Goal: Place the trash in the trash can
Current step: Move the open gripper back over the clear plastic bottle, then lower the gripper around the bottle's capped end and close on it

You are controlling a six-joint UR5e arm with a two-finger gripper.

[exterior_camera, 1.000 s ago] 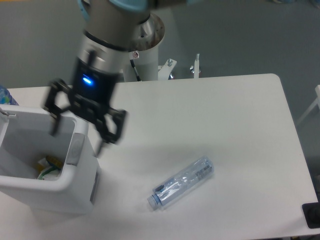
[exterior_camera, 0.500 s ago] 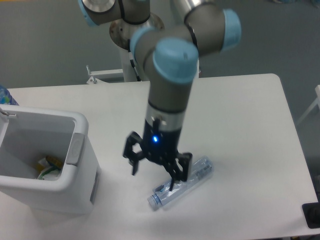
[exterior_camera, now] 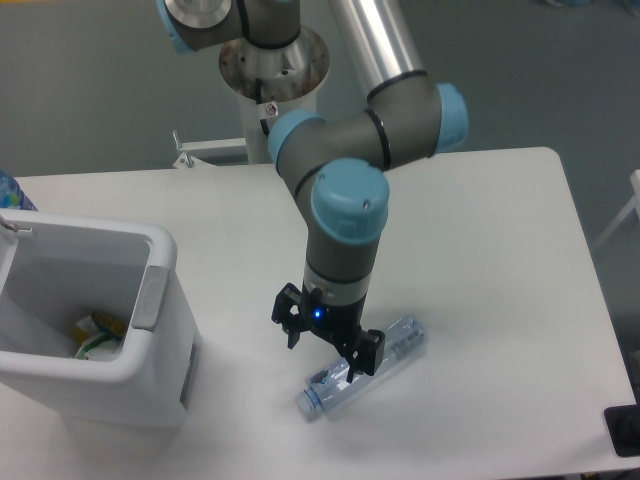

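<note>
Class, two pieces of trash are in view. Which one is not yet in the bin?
The clear crushed bottle: it lies on the table beneath the gripper, while the other piece sits inside the white bin.

The worktop (exterior_camera: 480, 230) is plain white. On it lies a clear bottle (exterior_camera: 385, 358) with a blue-and-white label and a white cap. Over the bottle the gripper (exterior_camera: 326, 342) is black, with a small blue light glowing on it — the arm (exterior_camera: 345, 215) above is grey with pale blue joint caps. Left of the bottle, the trash can (exterior_camera: 95, 380) is white with a grey handle plate; inside it something yellow, green and white shows.
</note>
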